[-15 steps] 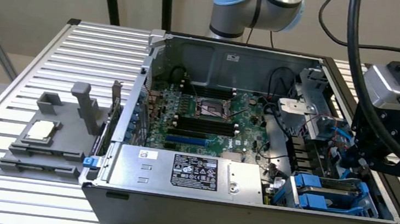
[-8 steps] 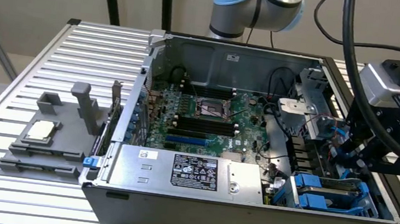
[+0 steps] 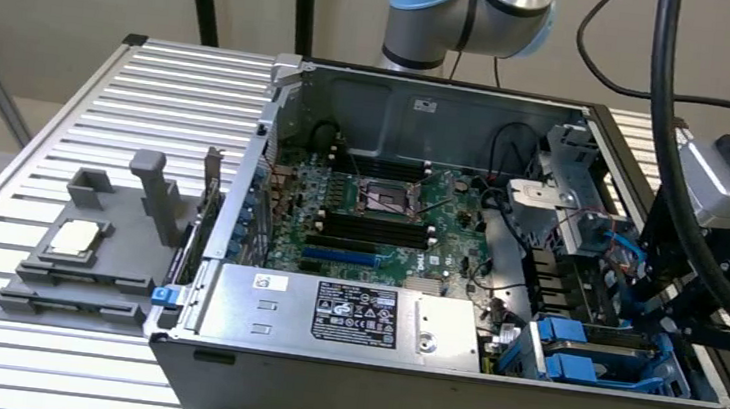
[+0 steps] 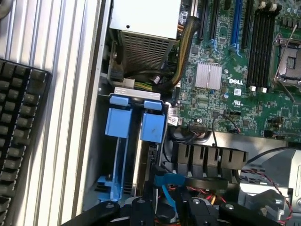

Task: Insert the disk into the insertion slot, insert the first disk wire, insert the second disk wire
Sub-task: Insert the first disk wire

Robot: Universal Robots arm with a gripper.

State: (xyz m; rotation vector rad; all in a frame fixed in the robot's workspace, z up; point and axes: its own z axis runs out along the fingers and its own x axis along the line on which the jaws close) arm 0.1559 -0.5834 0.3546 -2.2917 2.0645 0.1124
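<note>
Hovering low over the drive corner of the open computer case (image 3: 453, 404), your claw (image 4: 170, 211) stands part open. Its two black fingers (image 4: 141, 207) are apart with a clear gap, and nothing is pinched between them. A blue cable (image 4: 164, 186) runs through that gap; whether it touches either finger cannot be told.

Just ahead of the claw:
- The insertion slot (image 4: 99, 155) is a grey cage with two blue latch tabs (image 4: 120, 121) side by side at its far end.
- The disk (image 4: 153, 127) looks seated down in the bay nearer the blue cable. Only its blue carrier end shows, and the label face is hidden.
- The neighbouring bay shows a long blue rail.

Beside the claw, on the board side, sits a black ribbed block (image 4: 202, 160). Thin red and black wires (image 4: 263, 181) lie close by.

Beyond the slot from the claw:
- The silver power-supply box (image 3: 341, 313) carries a black label.
- A sleeved cable bundle (image 4: 183, 56) curves out of the box toward the slot.

Farther off to the side is the green motherboard (image 4: 235, 94). It carries a small silver heat sink (image 4: 208, 75), black memory slots (image 4: 263, 47) and a bare processor socket (image 3: 386, 198).

Outside the case, on the slot's side of the claw, a black keyboard (image 4: 19, 132) lies on the slatted worktop (image 3: 55, 366). Well away across the case, a grey fixture (image 3: 90, 274) on that worktop holds a square chip (image 3: 74, 237).
</note>
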